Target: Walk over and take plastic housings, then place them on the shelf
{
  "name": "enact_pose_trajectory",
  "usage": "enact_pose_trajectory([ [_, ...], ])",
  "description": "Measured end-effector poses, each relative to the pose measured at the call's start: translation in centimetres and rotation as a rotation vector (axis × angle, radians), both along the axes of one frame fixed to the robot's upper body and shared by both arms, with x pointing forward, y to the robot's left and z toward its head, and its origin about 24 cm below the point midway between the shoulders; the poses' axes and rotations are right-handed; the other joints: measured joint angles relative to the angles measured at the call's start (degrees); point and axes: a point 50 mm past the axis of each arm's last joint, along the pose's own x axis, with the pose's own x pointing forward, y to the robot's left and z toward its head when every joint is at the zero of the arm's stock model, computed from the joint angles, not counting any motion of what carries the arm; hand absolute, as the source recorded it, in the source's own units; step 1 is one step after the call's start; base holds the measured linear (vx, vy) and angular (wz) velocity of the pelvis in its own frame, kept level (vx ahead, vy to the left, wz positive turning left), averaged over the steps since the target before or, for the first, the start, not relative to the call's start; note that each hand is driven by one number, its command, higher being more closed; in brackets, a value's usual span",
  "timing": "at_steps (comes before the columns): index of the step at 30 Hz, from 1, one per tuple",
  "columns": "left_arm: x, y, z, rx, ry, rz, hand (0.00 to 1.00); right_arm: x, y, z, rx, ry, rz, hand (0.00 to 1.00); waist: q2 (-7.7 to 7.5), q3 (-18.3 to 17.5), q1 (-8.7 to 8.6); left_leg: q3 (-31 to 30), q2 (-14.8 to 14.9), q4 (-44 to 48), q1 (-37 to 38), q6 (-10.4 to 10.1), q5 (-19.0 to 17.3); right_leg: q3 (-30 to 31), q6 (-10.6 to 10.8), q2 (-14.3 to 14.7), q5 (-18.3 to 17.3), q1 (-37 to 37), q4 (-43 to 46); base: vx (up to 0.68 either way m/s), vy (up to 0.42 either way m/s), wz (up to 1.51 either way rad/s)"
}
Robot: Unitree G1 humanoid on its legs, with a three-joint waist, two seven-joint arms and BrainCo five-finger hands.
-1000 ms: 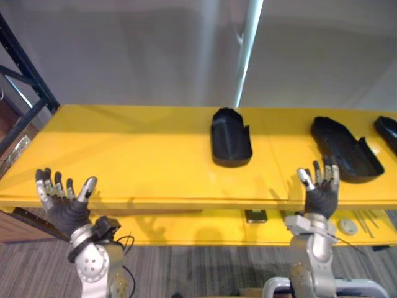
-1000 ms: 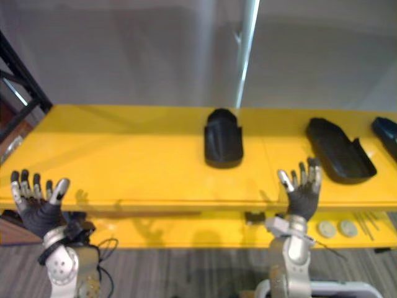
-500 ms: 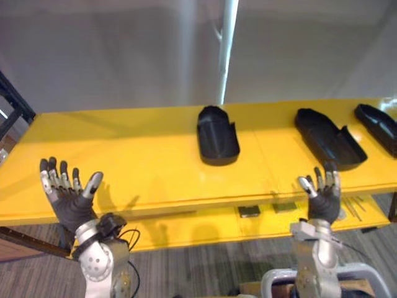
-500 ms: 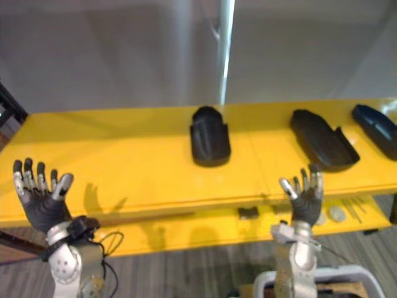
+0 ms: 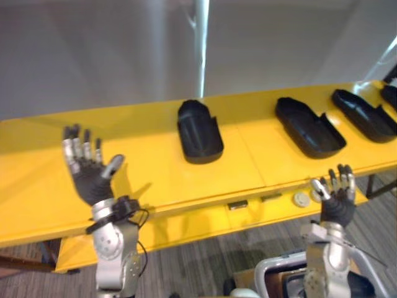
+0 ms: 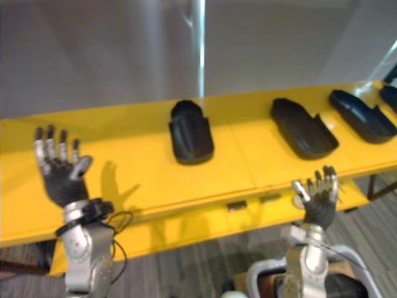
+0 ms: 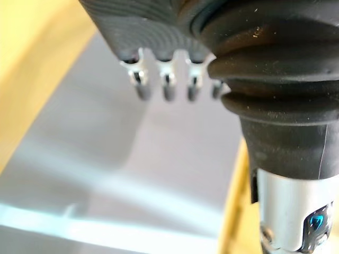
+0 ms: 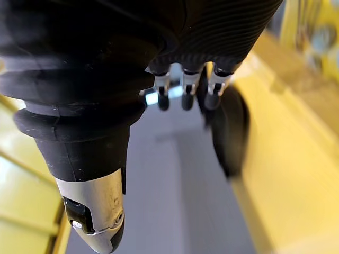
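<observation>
Four black plastic housings lie open side up on the yellow table [image 5: 142,164]: one in the middle [image 5: 199,131], a longer one to its right [image 5: 309,126], two more at the far right [image 5: 364,115]. My left hand [image 5: 89,169] is raised over the table's left part, fingers spread and empty, well left of the middle housing. My right hand [image 5: 335,197] is held up at the table's front edge, fingers straight, empty, just in front of the second housing. In the right wrist view a dark housing [image 8: 229,132] shows past the fingers [image 8: 184,90].
A lower yellow ledge [image 5: 248,214] under the tabletop carries small round parts [image 5: 301,199] and dark clips [image 5: 237,205]. A grey wall with a pale vertical strip [image 5: 201,56] stands behind the table. Carpeted floor [image 5: 205,273] lies in front.
The whole picture has shifted left and tilted as the camera moved. My left hand has risen over the table. My right hand sits lower, at the front edge. Both stay open.
</observation>
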Motion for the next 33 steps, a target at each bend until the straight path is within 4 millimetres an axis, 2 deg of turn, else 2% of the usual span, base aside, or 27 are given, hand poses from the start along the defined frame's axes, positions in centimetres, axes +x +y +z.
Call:
enact_pose_trajectory([
  [1, 0.5, -2.0, 0.4, 0.039, -0.023, -0.12, 0.0, -0.9, -0.8, -0.3, -0.002, 0.026, -0.051, 0.0, 0.15, -0.1, -1.49, 2.5, 0.3, 1.0, 0.1, -0.2, -1.0, 2.2, 0.1, 0.3, 0.3, -0.6, 0.0, -0.01, -0.002, -0.64],
  [4, 1.2, -4.3, 0.6, 0.07, -0.02, -0.239, 0.0, -2.6, -1.8, -0.8, -0.007, 0.066, -0.12, 0.0, 0.91, -0.4, -3.36, 5.8, 0.8, 1.9, 0.3, -0.3, -2.2, 5.6, 0.4, 0.9, 1.0, -1.8, 0.0, -0.02, -0.003, -0.66],
  [9, 1.7, -6.8, -0.1, 0.11, 0.021, -0.362, 0.0, -4.9, -2.0, -0.6, -0.021, 0.078, -0.161, 0.0, 1.7, -0.5, -6.14, 11.3, 2.0, 2.4, 2.5, -1.2, -3.6, 9.7, 0.6, 2.8, 1.8, -2.1, -0.1, -0.04, -0.045, -0.59],
  [15, 1.0, -9.2, -0.5, 0.129, 0.053, -0.475, 0.0, -5.2, -1.5, -0.8, -0.025, 0.07, -0.121, 0.0, 2.62, -1.0, -6.11, 13.7, 3.0, 3.8, 2.9, -1.7, -4.3, 11.4, 0.1, 3.8, 2.4, -2.5, -0.2, -0.09, -0.074, -0.23],
  [19, 0.9, -9.5, -0.7, 0.133, 0.068, -0.49, 0.0, -4.6, -0.8, -0.8, -0.028, 0.061, -0.057, 0.0, 3.59, -1.6, -5.75, 13.4, 3.4, 4.0, 1.9, -1.7, -4.2, 10.9, 0.0, 3.9, 2.4, -3.0, -0.4, -0.1, -0.082, 0.04],
  [21, 0.8, -9.5, -1.2, 0.133, 0.094, -0.488, 0.0, -4.2, -0.6, -0.6, -0.036, 0.053, -0.034, 0.0, 4.29, -2.0, -4.6, 12.8, 3.5, 4.5, 1.5, -1.8, -4.2, 10.8, 0.0, 4.0, 2.4, -3.1, -0.5, -0.06, -0.095, 0.09],
  [23, 0.5, -8.9, -1.6, 0.125, 0.116, -0.468, 0.0, -3.6, -0.4, -0.3, -0.045, 0.04, -0.008, 0.0, 4.18, -2.1, -4.2, 8.9, 3.5, 6.7, 0.1, -1.5, -4.4, 10.8, -0.1, 4.2, 2.5, -3.6, -0.4, -0.06, -0.097, 0.09],
  [24, 0.3, -8.3, -1.8, 0.12, 0.126, -0.445, 0.0, -3.1, -0.2, 0.0, -0.051, 0.021, 0.013, 0.0, 4.0, -2.1, -3.27, 4.5, 3.5, 9.1, -1.5, -0.5, -5.1, 11.5, -0.4, 4.2, 2.7, -4.2, -0.3, -0.06, -0.065, -0.45],
  [25, -0.1, -6.7, -2.3, 0.114, 0.15, -0.386, 0.0, -1.7, 0.2, 0.9, -0.076, -0.022, 0.073, 0.0, 3.46, -1.7, -1.34, -4.5, 3.6, 14.1, -4.6, 1.2, -6.9, 14.1, -0.6, 4.5, 3.1, -5.2, -0.4, -0.06, -0.037, -0.65],
  [27, -0.5, -5.3, -2.6, 0.107, 0.165, -0.332, 0.0, -0.6, 0.5, 1.7, -0.102, -0.061, 0.119, 0.0, 3.83, -1.4, 0.42, -11.1, 3.7, 18.6, -6.6, 1.4, -8.7, 16.5, -0.5, 5.1, 3.4, -5.7, -0.3, -0.07, 0.024, -0.88],
  [28, -1.3, -3.7, -2.9, 0.104, 0.181, -0.27, 0.0, 0.7, 0.9, 2.6, -0.128, -0.093, 0.176, 0.0, 4.16, -1.0, 2.19, -17.4, 3.8, 23.0, -7.9, 0.8, -10.7, 19.1, -0.4, 6.4, 3.8, -6.2, -0.4, -0.07, 0.072, -0.96],
  [30, -1.9, -2.8, -3.1, 0.103, 0.182, -0.239, 0.0, 1.7, 1.4, 3.4, -0.155, -0.123, 0.223, 0.0, 4.68, -0.8, 3.46, -20.7, 3.9, 24.5, -8.2, -0.2, -13.2, 20.4, -0.5, 7.4, 4.0, -7.0, -0.4, -0.07, 0.111, -0.7],
  [31, -2.1, -2.7, -2.8, 0.103, 0.161, -0.235, 0.0, 2.1, 1.7, 3.8, -0.166, -0.136, 0.247, 0.0, 5.8, -0.7, 3.44, -20.6, 4.1, 23.0, -8.2, -0.9, -15.4, 20.3, -0.2, 8.0, 4.3, -8.3, -0.5, -0.09, 0.13, -0.28],
  [33, -2.1, -2.6, -2.7, 0.103, 0.148, -0.231, 0.0, 2.4, 2.0, 3.8, -0.162, -0.14, 0.258, 0.0, 5.42, -0.2, 3.59, -20.2, 3.9, 22.1, -8.2, -1.1, -15.8, 20.4, 0.1, 7.5, 4.5, -9.1, -0.3, -0.11, 0.097, -0.13],
])
